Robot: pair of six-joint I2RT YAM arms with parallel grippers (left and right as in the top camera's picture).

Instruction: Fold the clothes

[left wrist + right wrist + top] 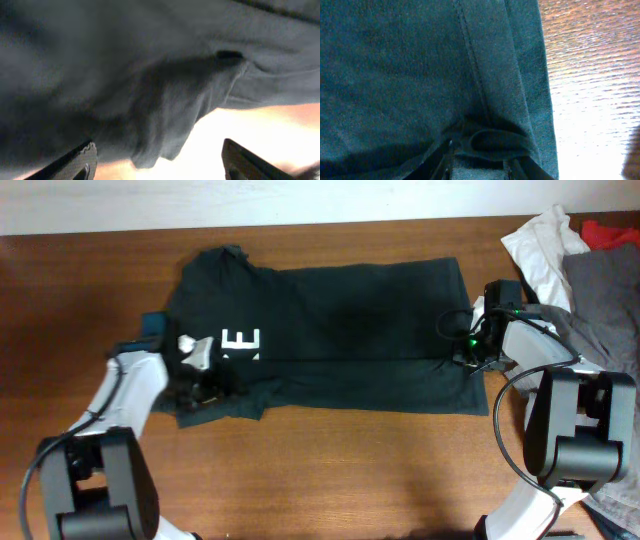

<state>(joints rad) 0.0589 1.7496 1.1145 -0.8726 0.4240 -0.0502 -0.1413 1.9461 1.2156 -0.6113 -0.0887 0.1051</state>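
One black T-shirt (350, 330) lies flat on the bench (330, 470), its long axis running side to side, collar toward the left arm, hem toward the right. The left end effector (203, 380) gapes wide at bunched sleeve cloth, gripping nothing. The right end effector (468, 352) stands part open around a hem fold.

Wooden table (330, 470), brown, bare toward 6 o'clock. Pile at 2 o'clock: crumpled white garment (540, 245), grey garment (600, 290) touching it toward 3 o'clock, red cloth (612, 232) behind.
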